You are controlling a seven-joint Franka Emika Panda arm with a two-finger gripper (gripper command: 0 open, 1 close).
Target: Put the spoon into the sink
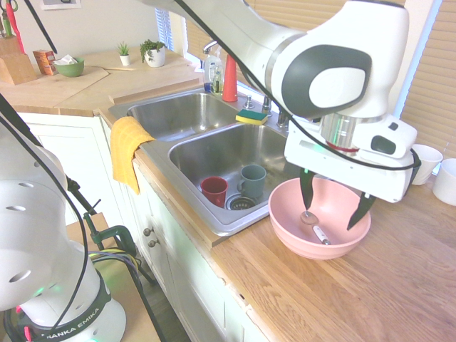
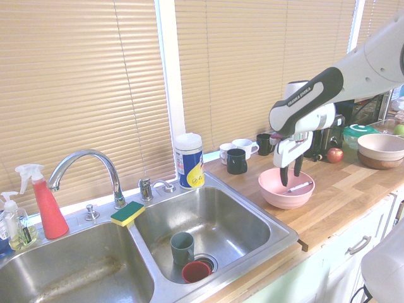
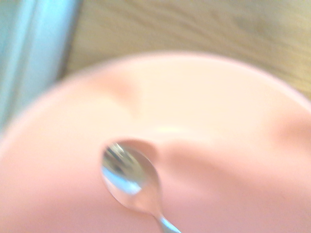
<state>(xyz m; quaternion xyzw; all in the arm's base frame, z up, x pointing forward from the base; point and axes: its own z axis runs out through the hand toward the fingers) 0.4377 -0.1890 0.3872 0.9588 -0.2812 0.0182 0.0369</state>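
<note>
White and bulky, the robot arm (image 1: 342, 78) looms closest to me, filling the upper right of the first exterior view. Its gripper (image 1: 329, 216) hangs over a round pink bowl (image 1: 285, 214), the two dark fingers spread wide and reaching down within the rim; they have hold of nothing. Between them, down in the bowl, lies the small spoon with a shiny metal head and short white handle (image 1: 322, 235). The wrist view shows its shiny oval head against the pink inside.

The bowl sits on the wooden surface (image 1: 399, 285) at the lower right, just beside the stainless-steel basin with the round drain strainer (image 1: 206, 153), which takes up the middle of the frame. Inside that basin, a red mug (image 1: 214, 189) and a grey-green mug (image 1: 252, 180) stand near the strainer. The second steel basin (image 1: 182, 114) is towards the upper left, with a yellow cloth (image 1: 128, 146) draped over the front edge below it.

A green-and-yellow sponge (image 1: 251, 117) rests behind the basins, near a red spray bottle (image 1: 229, 80). Across the second exterior view I can see a curved chrome tap (image 2: 95, 156) at the left and a red apple (image 2: 334, 155) towards the right.
</note>
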